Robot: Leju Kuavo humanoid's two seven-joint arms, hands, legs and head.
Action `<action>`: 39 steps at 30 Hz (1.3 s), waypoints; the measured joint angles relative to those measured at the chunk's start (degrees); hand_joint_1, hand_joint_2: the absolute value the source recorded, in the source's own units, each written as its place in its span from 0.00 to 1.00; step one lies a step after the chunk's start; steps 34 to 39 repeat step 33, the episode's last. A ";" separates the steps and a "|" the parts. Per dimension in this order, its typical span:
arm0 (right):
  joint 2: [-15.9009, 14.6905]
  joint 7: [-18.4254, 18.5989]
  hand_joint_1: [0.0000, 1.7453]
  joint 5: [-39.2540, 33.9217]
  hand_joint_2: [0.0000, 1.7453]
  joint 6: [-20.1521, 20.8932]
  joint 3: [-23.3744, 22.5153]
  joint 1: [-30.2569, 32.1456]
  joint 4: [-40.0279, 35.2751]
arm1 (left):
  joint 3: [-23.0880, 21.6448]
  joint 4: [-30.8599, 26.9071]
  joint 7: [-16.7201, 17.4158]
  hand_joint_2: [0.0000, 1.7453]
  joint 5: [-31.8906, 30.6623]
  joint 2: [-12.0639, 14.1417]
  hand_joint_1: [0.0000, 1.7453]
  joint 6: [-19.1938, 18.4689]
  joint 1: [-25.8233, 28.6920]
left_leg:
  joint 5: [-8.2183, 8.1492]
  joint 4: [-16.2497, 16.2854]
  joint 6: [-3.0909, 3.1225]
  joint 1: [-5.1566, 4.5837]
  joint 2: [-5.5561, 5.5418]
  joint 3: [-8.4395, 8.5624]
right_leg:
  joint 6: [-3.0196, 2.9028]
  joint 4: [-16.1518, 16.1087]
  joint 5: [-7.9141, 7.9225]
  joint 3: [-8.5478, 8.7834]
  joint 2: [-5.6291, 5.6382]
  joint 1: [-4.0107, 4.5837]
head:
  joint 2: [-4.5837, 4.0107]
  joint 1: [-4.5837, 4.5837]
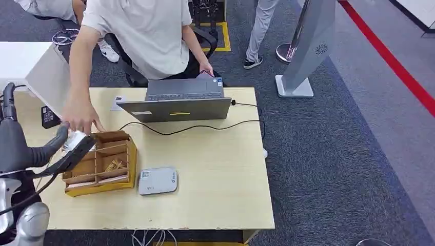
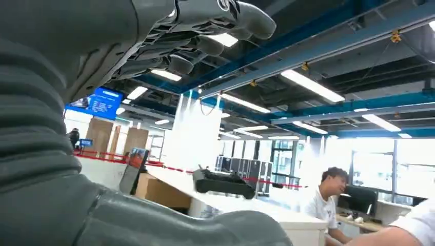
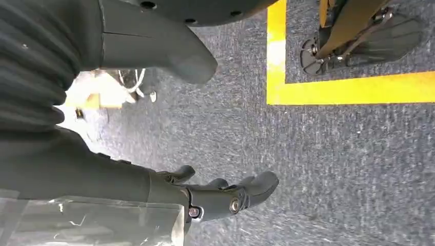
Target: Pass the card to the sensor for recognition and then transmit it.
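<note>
1. My left hand (image 1: 77, 146), at centre-left of the head view, is open and empty over the wooden divided box (image 1: 105, 164).
2. A person's hand (image 1: 79, 117) reaches towards it from above.
3. My right hand (image 3: 215, 197) hangs slack and empty over carpet.
4. The grey sensor (image 1: 157, 180) lies just right of the box.

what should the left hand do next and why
Probably hold steady. The left hand hovers over the wooden box, palm up, and a person's hand is at it, seemingly passing a card. The sensor lies just beside the box, the likely following stop.
</note>
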 joint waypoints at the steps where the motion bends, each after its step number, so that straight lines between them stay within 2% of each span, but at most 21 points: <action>1: -0.02 0.02 0.00 -0.41 1.00 0.00 -0.39 0.05 0.00 | 2.69 -2.27 -0.84 1.00 3.02 0.77 0.00 2.15 3.94 | -0.16 -0.04 -0.10 -0.01 0.16 0.10 | -0.07 0.00 -0.08 -0.01 0.16 -0.01 | 0.00 0.15; 2: -0.02 0.04 0.00 -0.63 1.00 0.02 -0.66 0.26 0.00 | 5.54 -3.85 -3.14 1.00 7.75 1.15 0.00 4.18 8.45 | -0.28 -0.04 -0.13 0.00 0.40 0.25 | -0.17 0.00 -0.15 0.02 0.37 -0.02 | 0.00 0.11; 3: -0.02 0.22 0.00 -0.61 1.00 0.15 -1.02 0.50 0.00 | 10.49 -5.45 -7.01 1.00 14.35 1.14 0.00 5.11 12.46 | -0.36 -0.03 -0.21 0.00 0.53 0.38 | -0.18 -0.02 -0.21 0.00 0.51 -0.02 | 0.00 0.04; 4: -0.04 0.52 0.00 -0.59 1.00 0.24 -1.35 0.77 -0.02 | 16.24 -6.24 -11.35 1.00 20.62 0.36 0.00 3.38 15.17 | -0.39 -0.02 -0.18 0.02 0.57 0.37 | -0.13 -0.02 -0.26 -0.03 0.56 -0.01 | 0.00 -0.15; 5: -0.09 0.70 0.00 -0.59 1.00 0.44 -1.59 1.08 -0.02 | 21.91 -6.44 -15.84 1.00 26.38 -0.99 0.00 -0.01 16.28 | -0.38 -0.02 -0.16 0.03 0.41 0.32 | -0.07 -0.04 -0.38 -0.08 0.45 -0.02 | 0.00 -0.13; 6: -0.22 0.79 0.00 -0.57 1.00 0.74 -1.86 1.16 -0.02 | 28.06 -6.42 -20.65 1.00 33.93 -2.81 0.00 -5.65 16.48 | -0.37 -0.02 -0.15 0.04 0.09 0.27 | 0.00 -0.04 -0.52 -0.01 0.23 -0.01 | 0.00 -0.13; 7: -0.31 0.81 0.00 -0.57 1.00 0.87 -2.03 1.06 -0.02 | 31.52 -6.42 -24.27 1.00 36.81 -3.84 0.00 -10.29 16.74 | -0.39 -0.05 -0.17 0.05 0.04 0.33 | -0.09 -0.04 -0.58 0.07 0.13 0.00 | 0.00 0.02; 8: -0.33 0.81 0.00 -0.57 1.00 0.89 -2.16 0.90 -0.02 | 38.74 -6.42 -26.75 1.00 38.63 -5.92 0.00 -13.24 17.33 | -0.49 -0.04 -0.20 0.05 0.11 0.40 | -0.11 -0.03 -0.59 0.05 0.15 -0.01 | 0.00 0.07; 10: -0.37 0.81 0.00 -0.44 1.00 0.96 -2.47 0.91 -0.04 | 46.38 -6.40 -28.64 1.00 38.79 -8.03 0.00 -15.51 17.65 | -0.52 -0.04 -0.24 0.05 0.11 0.42 | -0.12 -0.04 -0.59 0.05 0.17 -0.01 | 0.00 -0.13; 11: -0.42 0.85 0.00 -0.37 1.00 0.96 -2.58 0.92 -0.07 | 48.46 -6.40 -28.61 1.00 39.34 -8.75 0.00 -16.47 17.47 | -0.52 -0.04 -0.23 0.05 0.05 0.41 | -0.11 -0.04 -0.60 0.06 0.09 -0.02 | 0.00 -0.04; 12: -0.46 0.87 0.00 -0.33 1.00 0.96 -2.82 0.88 -0.07 | 51.23 -6.38 -27.40 1.00 41.69 -9.74 0.00 -18.59 17.19 | -0.51 -0.04 -0.22 0.05 -0.05 0.37 | -0.10 -0.03 -0.61 0.14 -0.05 -0.01 | 0.00 -0.04; 14: -0.46 0.85 0.00 -0.22 1.00 0.98 -2.88 0.79 -0.09 | 56.75 -4.90 -24.10 1.00 51.03 -11.50 0.00 -24.31 15.79 | -0.52 -0.05 -0.22 0.03 -0.03 0.38 | -0.10 -0.03 -0.59 0.28 -0.02 0.00 | 0.00 0.07; 16: -0.46 0.70 0.00 -0.22 1.00 0.96 -2.97 0.80 -0.09 | 65.28 1.02 -22.23 1.00 59.95 -11.98 0.00 -28.19 13.55 | -0.54 -0.05 -0.22 0.00 0.06 0.53 | -0.11 -0.01 -0.59 0.33 0.07 -0.02 | 0.00 -0.02; 18: -0.46 0.68 0.00 -0.06 1.00 0.94 -3.08 0.94 -0.09 | 71.98 7.26 -22.47 1.00 64.13 -12.18 0.00 -28.55 11.95 | -0.56 -0.05 -0.24 -0.01 0.16 0.60 | -0.12 -0.01 -0.59 0.31 0.17 -0.03 | 0.00 -0.11; 20: -0.46 0.68 0.00 0.53 1.00 0.81 -3.26 0.92 -0.09 | 78.63 16.22 -22.16 1.00 70.69 -12.18 0.00 -28.53 9.42 | -0.57 -0.05 -0.24 0.01 0.03 0.61 | -0.21 -0.02 -0.71 0.31 0.03 -0.02 | 0.00 -0.07; 21: -0.46 0.59 0.00 0.68 1.00 0.81 -3.26 0.85 -0.07 | 81.38 20.24 -21.84 0.00 74.56 -12.20 0.00 -28.40 8.64 | -0.59 -0.05 -0.22 0.01 0.03 0.62 | -0.23 -0.02 -0.72 0.32 0.01 -0.02 | 0.00 -0.06; 24: -0.46 0.59 0.00 0.85 1.00 0.59 -3.26 0.78 -0.09 | 87.41 32.53 -22.45 0.00 81.63 -12.29 0.00 -24.28 6.95 | -0.59 -0.05 -0.21 -0.02 -0.03 0.63 | -0.22 -0.03 -0.72 0.33 -0.07 -0.08 | 0.00 -0.04; 25: -0.46 0.70 0.00 1.05 1.00 0.50 -3.26 0.78 -0.07 | 88.74 36.40 -22.49 1.00 81.76 -12.37 0.00 -22.18 6.75 | -0.59 -0.05 -0.21 -0.06 -0.04 0.63 | -0.21 -0.03 -0.73 0.33 -0.08 -0.10 | 0.00 -0.09; 30: -0.44 1.11 0.00 2.49 1.00 -0.20 -3.26 0.57 -0.07 | 89.56 56.29 -23.30 1.00 77.48 -14.53 0.00 -13.74 6.14 | -0.59 -0.04 -0.12 -0.13 -0.27 0.63 | -0.08 -0.09 -0.71 0.42 -0.32 -0.21 | 0.00 0.11; 33: -0.44 1.09 0.00 3.74 1.00 -0.26 -3.17 0.49 -0.07 | 89.28 67.46 -22.43 1.00 72.46 -17.20 0.00 -9.93 5.52 | -0.54 -0.03 0.04 -0.25 -0.27 0.66 | 0.12 -0.09 -0.67 0.41 -0.30 -0.41 | 0.00 -0.02; 39: -0.44 1.09 0.00 3.74 1.00 -0.26 -3.17 0.49 -0.07 | 89.28 67.46 -22.43 1.00 72.46 -17.20 0.00 -9.93 5.52 | -0.54 -0.03 0.04 -0.25 -0.27 0.66 | 0.12 -0.09 -0.67 0.41 -0.30 -0.41 | 0.00 -0.02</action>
